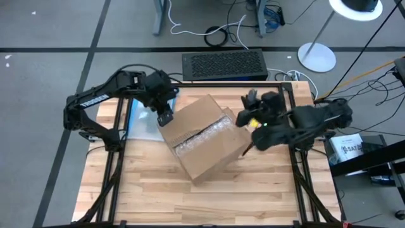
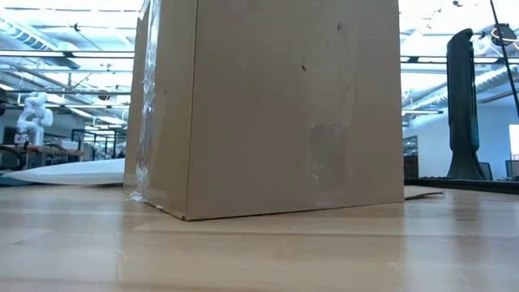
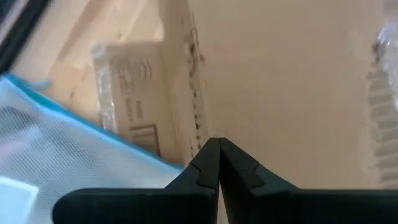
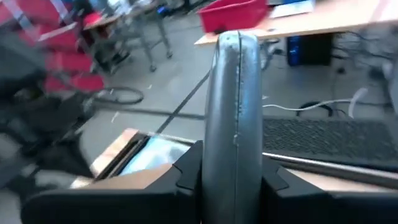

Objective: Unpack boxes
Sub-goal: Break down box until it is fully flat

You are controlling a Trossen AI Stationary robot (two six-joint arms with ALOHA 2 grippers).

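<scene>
The box [image 1: 201, 140] is looking stiff, light and tape-slick, best gripped at its flap edges; the left gripper [image 1: 166, 118], fingers together, is pressing its ten-o'clock corner while the right gripper [image 1: 251, 119] is clamping a grey blade-like tool [image 4: 235, 124] at three o'clock.

Low view: the box [image 2: 276, 105] fills the middle of the frame and runs off the top edge, so its top face, both arms and most of the worktop [image 2: 259, 251] behind it are hidden. Left wrist view: the clear pouch with blue edge [image 3: 68, 149] is cut off at the frame's edge and blurred, and the print on the box flap cannot be read. Right wrist view: a grey handle-like object [image 4: 233, 118] between the right gripper's [image 4: 231, 180] fingers runs out of frame, its working end unseen; the far room is smeared.
</scene>
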